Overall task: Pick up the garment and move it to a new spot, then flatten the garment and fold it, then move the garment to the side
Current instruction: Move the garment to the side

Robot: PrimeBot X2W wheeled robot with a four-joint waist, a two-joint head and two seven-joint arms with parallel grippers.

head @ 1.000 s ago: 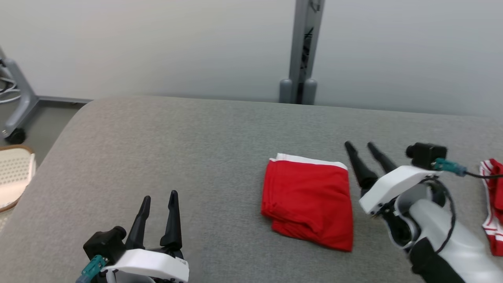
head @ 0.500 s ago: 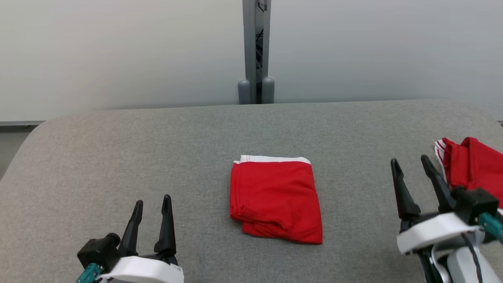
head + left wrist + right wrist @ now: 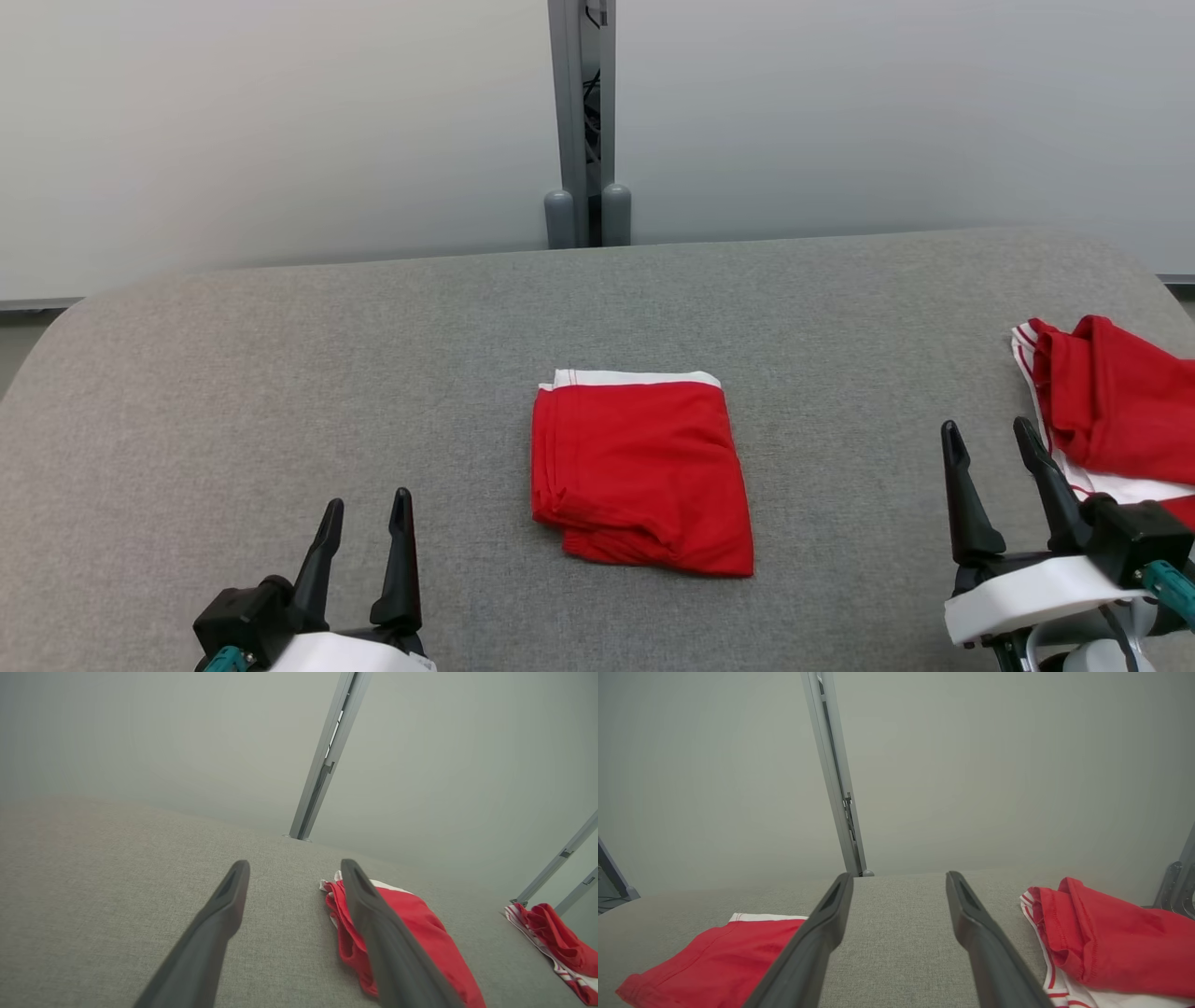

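Grey woven upholstery [image 3: 280,373], coarse in weave and rounded at its far corners, forms a broad padded surface in front of a plain pale wall [image 3: 233,121]. At its middle lies the folded garment [image 3: 639,476]. It is a smooth red knit squared into a compact, near-rectangular stack, with a white band along its far edge. Several soft layers show at its near left corner, where the lower edge bulges slightly. It rests flat on the upholstery, and neither gripper touches it.

Toward the right edge of the surface sits a second red garment [image 3: 1111,411], loose and rumpled (its white trim carries thin red stripes), well apart from the folded one. Behind the surface a grey metal post [image 3: 581,112] rises against the wall, with two rounded grey caps [image 3: 588,217] at its foot. Bare upholstery lies between each gripper and the folded garment.

The left gripper [image 3: 368,499] sits at the lower left near the front edge. Its two long, dark, tapering fingers point away from the robot and are spread, with clear space between them and nothing in their hold. The right gripper [image 3: 987,426] is at the lower right, just beside the rumpled garment, its fingers likewise spread and empty. Its white housing carries a black camera block [image 3: 1134,541] with a teal connector [image 3: 1167,583].
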